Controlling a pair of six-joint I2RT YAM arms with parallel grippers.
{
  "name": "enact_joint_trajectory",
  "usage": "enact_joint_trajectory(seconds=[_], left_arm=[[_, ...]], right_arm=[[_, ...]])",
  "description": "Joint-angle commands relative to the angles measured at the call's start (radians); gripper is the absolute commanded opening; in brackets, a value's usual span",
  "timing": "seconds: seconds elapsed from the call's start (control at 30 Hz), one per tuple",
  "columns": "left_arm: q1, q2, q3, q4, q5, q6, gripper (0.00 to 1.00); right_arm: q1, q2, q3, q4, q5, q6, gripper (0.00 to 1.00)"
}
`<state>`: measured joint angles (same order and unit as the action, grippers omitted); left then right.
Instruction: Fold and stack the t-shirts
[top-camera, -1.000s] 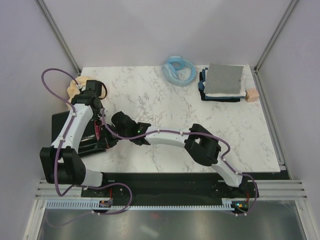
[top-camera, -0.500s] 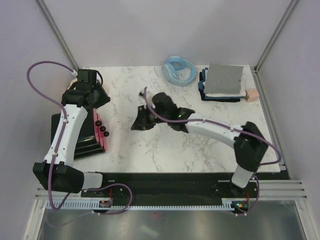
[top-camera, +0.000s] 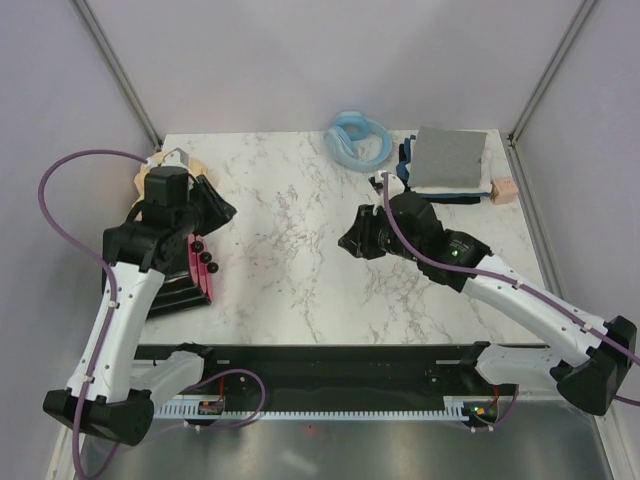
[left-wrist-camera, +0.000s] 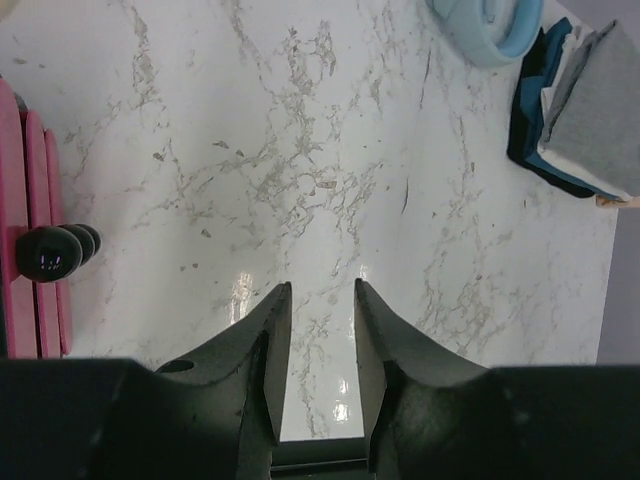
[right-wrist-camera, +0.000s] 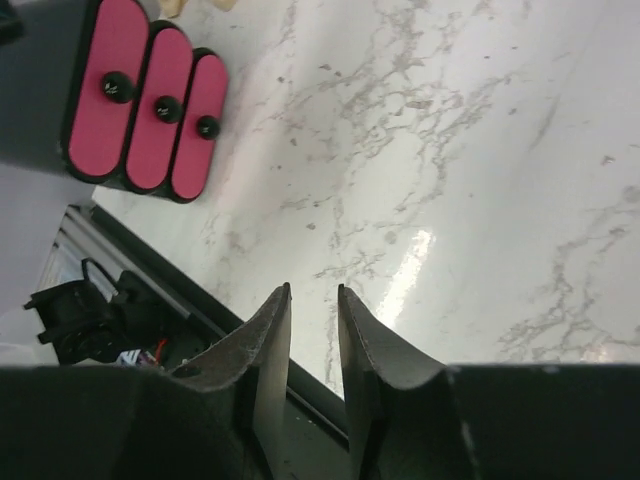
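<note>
two empty grippers over the marble; one shirt apparently left to fold
the left gripper (left-wrist-camera: 320, 290) and right gripper (right-wrist-camera: 313, 292) each hold their jaws a slit apart, gripping nothing. one folded stack (top-camera: 447, 160) sits at the far right corner, grey over white over dark blue. one cream t-shirt (top-camera: 145, 183) peeks out at the far left. the likely next move: widen the jaws, pinch its edge and draw it onto the marble table (top-camera: 300, 280), clear of the one black box (top-camera: 188, 265) and the one blue ring (top-camera: 358, 138).

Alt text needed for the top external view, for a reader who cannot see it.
Over a white marble table, the left gripper and right gripper hover empty. A stack of folded t-shirts, grey on top, sits at the far right corner beside a light blue ring-shaped thing; a black box with pink-red side lies at left.
</note>
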<state>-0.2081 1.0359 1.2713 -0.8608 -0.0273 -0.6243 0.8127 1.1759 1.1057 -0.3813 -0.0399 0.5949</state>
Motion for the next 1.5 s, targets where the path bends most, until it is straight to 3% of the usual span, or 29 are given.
enact_joint_trajectory(seconds=[0.0, 0.13, 0.33, 0.43, 0.57, 0.6, 0.8, 0.97, 1.07, 1.1, 1.27, 1.47], left_arm=[[-0.001, 0.111, 0.144, 0.046, 0.059, 0.015, 0.39], [-0.002, 0.209, 0.238, 0.046, 0.124, 0.026, 0.39], [-0.002, 0.227, 0.206, 0.046, 0.152, 0.034, 0.39], [-0.002, 0.231, 0.206, 0.052, 0.129, 0.054, 0.4], [-0.002, 0.315, 0.27, 0.049, 0.173, 0.054, 0.41], [-0.002, 0.329, 0.284, 0.051, 0.197, 0.045, 0.41], [-0.033, 0.392, 0.329, 0.062, 0.196, 0.024, 0.41], [-0.05, 0.437, 0.373, 0.06, 0.185, 0.049, 0.41], [-0.048, 0.473, 0.387, 0.062, 0.182, 0.066, 0.42], [-0.048, 0.486, 0.401, 0.062, 0.179, 0.074, 0.42], [-0.054, 0.579, 0.477, 0.059, 0.217, 0.055, 0.42], [-0.129, 0.68, 0.556, 0.055, 0.211, 0.055, 0.41]], right_arm=[[-0.02, -0.041, 0.048, -0.128, 0.153, 0.014, 0.34], [-0.026, 0.01, 0.108, -0.165, 0.153, -0.017, 0.34], [-0.029, 0.01, 0.089, -0.162, 0.159, 0.011, 0.34], [-0.046, 0.019, 0.103, -0.179, 0.213, -0.05, 0.35], [-0.246, 0.114, 0.196, -0.205, 0.158, -0.154, 0.42], [-0.288, 0.146, 0.294, -0.224, 0.143, -0.17, 0.44], [-0.506, 0.344, 0.563, -0.376, 0.216, -0.329, 0.47], [-0.747, 0.355, 0.556, -0.378, 0.181, -0.241, 0.46], [-0.736, 0.376, 0.527, -0.32, -0.053, -0.196, 0.48], [-0.724, 0.375, 0.495, -0.302, -0.067, -0.181, 0.49], [-0.739, 0.26, 0.347, -0.196, 0.115, -0.179, 0.49], [-0.785, 0.186, 0.268, -0.159, 0.02, -0.13, 0.49]])
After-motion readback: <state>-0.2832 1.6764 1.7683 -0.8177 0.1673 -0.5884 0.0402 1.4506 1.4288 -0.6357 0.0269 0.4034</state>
